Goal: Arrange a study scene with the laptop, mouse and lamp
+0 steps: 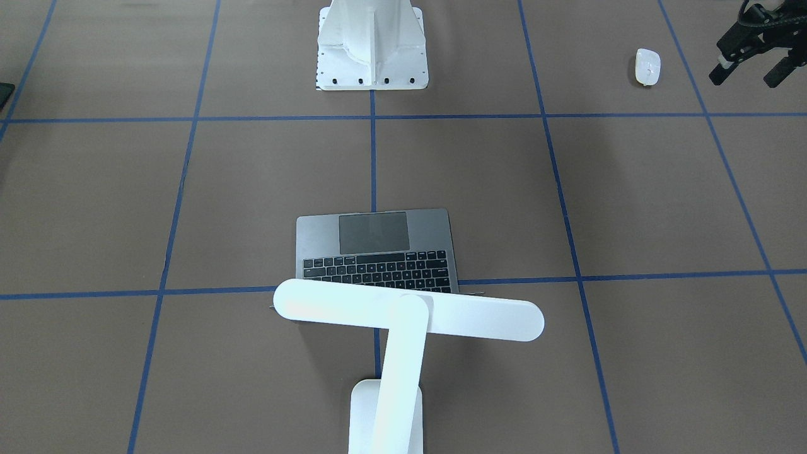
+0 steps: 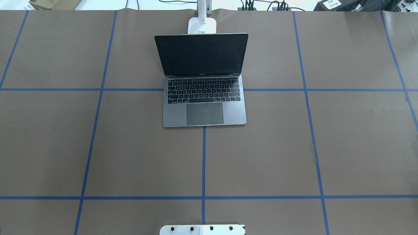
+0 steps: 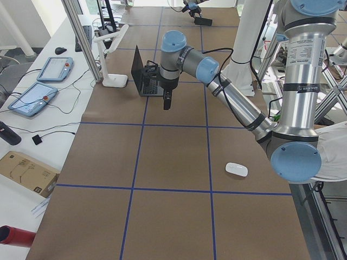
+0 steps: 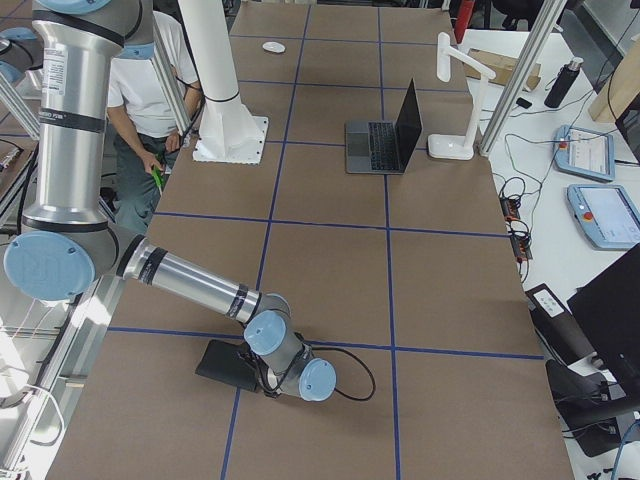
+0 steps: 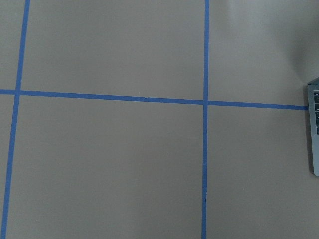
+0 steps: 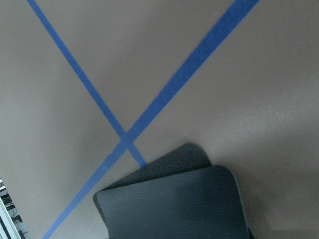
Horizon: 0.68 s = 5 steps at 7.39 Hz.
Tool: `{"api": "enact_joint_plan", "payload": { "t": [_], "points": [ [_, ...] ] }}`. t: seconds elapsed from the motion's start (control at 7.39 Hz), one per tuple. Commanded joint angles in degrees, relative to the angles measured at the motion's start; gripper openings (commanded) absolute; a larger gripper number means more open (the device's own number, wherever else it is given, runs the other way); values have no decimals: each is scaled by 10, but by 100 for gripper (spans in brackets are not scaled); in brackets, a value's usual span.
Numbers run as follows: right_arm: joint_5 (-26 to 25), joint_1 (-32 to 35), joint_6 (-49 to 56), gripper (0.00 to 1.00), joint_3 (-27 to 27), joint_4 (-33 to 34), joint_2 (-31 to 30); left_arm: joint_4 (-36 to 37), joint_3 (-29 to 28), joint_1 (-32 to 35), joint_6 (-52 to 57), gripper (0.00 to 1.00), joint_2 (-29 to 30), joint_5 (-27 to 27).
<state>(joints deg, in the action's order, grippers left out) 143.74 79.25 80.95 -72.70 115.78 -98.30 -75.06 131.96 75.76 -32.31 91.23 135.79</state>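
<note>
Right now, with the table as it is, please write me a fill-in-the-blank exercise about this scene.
1. The slim dark-grey metal laptop stands with its lid ____.
2. The large white T-shaped desk lamp stands ____ the laptop's screen.
3. The small glossy white oval mouse lies on the robot's ____ side.
Missing words: open, behind, left.

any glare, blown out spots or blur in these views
Front-facing view: the lamp is washed out to near-flat white. Overhead view: the laptop screen is dark and glare-free, keys sharp. Right wrist view: the mouse pad sits very close, its texture a little soft. Left wrist view: a faint shadow darkens the upper right corner.
</note>
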Motion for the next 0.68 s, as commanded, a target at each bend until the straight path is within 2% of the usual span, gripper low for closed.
{"api": "enact_joint_plan", "payload": {
  "t": [0.0,0.54],
  "points": [
    [2,-3,-1,91,-5,3,-7,0,1,0,-1,100,1,1],
    [9,-5,-1,91,-23,51,-5,1,14,0,-17,100,0,0]
  ]
}}
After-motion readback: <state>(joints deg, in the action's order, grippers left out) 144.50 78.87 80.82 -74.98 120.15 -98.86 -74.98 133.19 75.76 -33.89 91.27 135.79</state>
